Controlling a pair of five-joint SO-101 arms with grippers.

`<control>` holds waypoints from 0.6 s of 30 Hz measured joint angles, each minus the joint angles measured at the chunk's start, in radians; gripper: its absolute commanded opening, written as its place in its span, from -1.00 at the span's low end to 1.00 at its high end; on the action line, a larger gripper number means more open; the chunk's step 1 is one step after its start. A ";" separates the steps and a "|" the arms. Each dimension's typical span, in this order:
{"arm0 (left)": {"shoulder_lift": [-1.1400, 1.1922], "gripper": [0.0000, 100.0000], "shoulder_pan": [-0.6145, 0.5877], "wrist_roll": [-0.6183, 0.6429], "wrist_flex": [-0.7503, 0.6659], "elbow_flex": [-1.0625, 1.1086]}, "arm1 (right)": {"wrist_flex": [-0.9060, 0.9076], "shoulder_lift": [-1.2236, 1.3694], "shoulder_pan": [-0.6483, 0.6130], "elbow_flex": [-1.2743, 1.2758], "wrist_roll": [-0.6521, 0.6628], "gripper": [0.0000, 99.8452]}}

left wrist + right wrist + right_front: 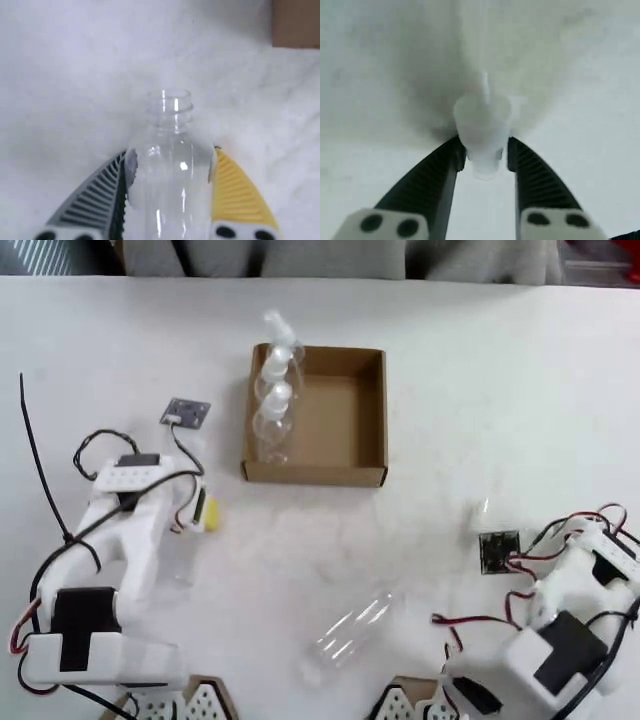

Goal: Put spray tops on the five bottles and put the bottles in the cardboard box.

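high view: fallen bottle (350,635) nearby; left gripper (170,153) grips bottle (170,195); right gripper (485,142), spray top (482,119)

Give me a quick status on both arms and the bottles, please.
Left hand shut on open bottle. Right hand shut on spray top. Capped bottles inside cardboard box; one bare bottle lying on table. Nothing in the way.

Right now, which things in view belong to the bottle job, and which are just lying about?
Job: brown cardboard box; spray-topped clear plastic bottles inside it; open clear bottle in the left gripper; white spray top in the right gripper; loose clear bottle lying on the white table.
Lying about: nothing.
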 measured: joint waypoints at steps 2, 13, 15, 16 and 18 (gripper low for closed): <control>0.000 -0.92 0.000 0.000 0.000 0.000 | -0.043 0.034 0.000 -0.026 -0.055 -0.41; 0.000 -0.92 0.000 0.000 0.000 0.000 | 0.014 0.049 -0.060 -0.227 -0.496 -0.78; 0.000 -0.92 0.000 0.000 0.000 0.000 | 0.092 0.009 -0.068 -0.265 -0.612 -0.78; 0.000 -0.92 0.000 0.000 0.000 0.000 | 0.137 -0.012 -0.068 -0.282 -0.669 -0.78; 0.000 -0.92 0.000 0.000 0.000 0.000 | 0.230 -0.057 -0.069 -0.310 -0.781 -0.78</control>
